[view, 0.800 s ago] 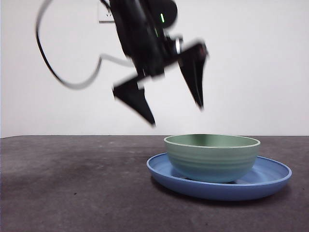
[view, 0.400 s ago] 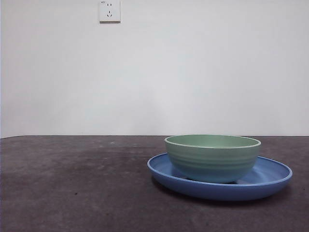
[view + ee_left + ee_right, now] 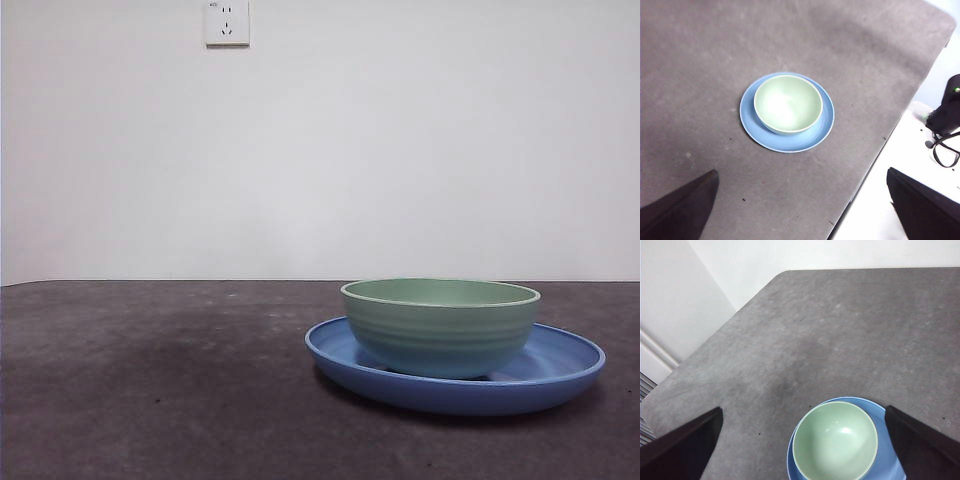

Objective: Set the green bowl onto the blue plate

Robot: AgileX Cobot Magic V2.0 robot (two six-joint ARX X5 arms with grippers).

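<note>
Front view shows the green bowl [image 3: 440,325] sitting upright inside the blue plate [image 3: 560,375], its base on the plate's flat middle and its rim level. Both stand on the dark grey table [image 3: 150,390], to the right of the middle and fairly near the camera. Neither of my arms shows in this view; only the white wall and a wall socket [image 3: 227,22] lie behind.

From my left wrist, I look down on the bowl [image 3: 788,103] from high above. It rests a little off-centre in the plate [image 3: 825,125], so a wider crescent of blue shows on one side. My left gripper [image 3: 800,210] is released: its two black jaws stand wide apart with bare table between them, holding nothing, well clear of the dishes.

From my right wrist, the bowl [image 3: 835,441] and plate [image 3: 890,465] lie below and between the jaws. My right gripper [image 3: 802,450] is likewise spread wide and empty, raised well above them and touching neither. The bowl is empty inside.
</note>
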